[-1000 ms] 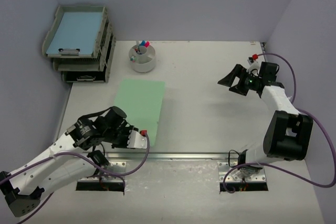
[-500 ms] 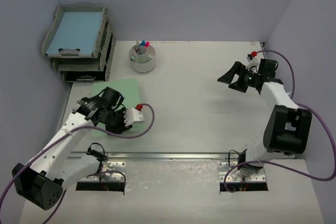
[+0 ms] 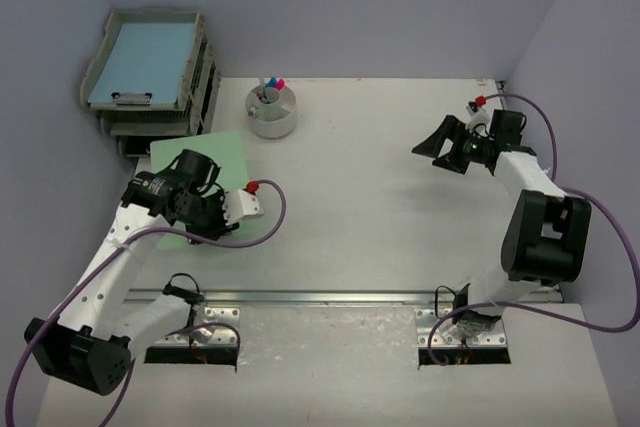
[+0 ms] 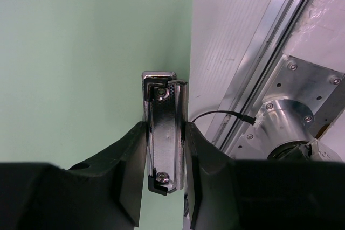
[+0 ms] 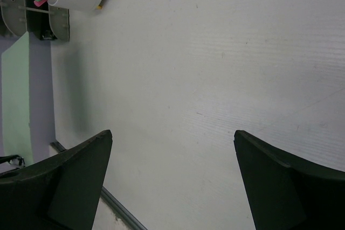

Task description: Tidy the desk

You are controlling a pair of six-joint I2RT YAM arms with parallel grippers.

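My left gripper point(image 4: 164, 133) is shut on the metal clip point(image 4: 163, 127) of a pale green clipboard point(image 4: 81, 52). From above, the left gripper point(image 3: 205, 215) holds that clipboard point(image 3: 222, 147) tilted over the left part of the white desk point(image 3: 380, 227), just in front of the grey stacked trays point(image 3: 200, 97); arm and wrist cover much of the board. My right gripper point(image 3: 440, 150) hangs over the right part of the desk. It stands wide open point(image 5: 172, 136) with only bare desk point(image 5: 215, 52) between its fingers.
A blue clipboard point(image 3: 140, 65) lies in the top tray. A white round pen holder point(image 3: 272, 110) with markers stands at the back, right of the trays. A metal rail point(image 3: 330, 297) runs along the near edge. Walls close in at left, back and right.
The left arm has carried the green clipboard from the near middle-left of the desk leftwards and back, up to the trays. The right gripper has hardly shifted.
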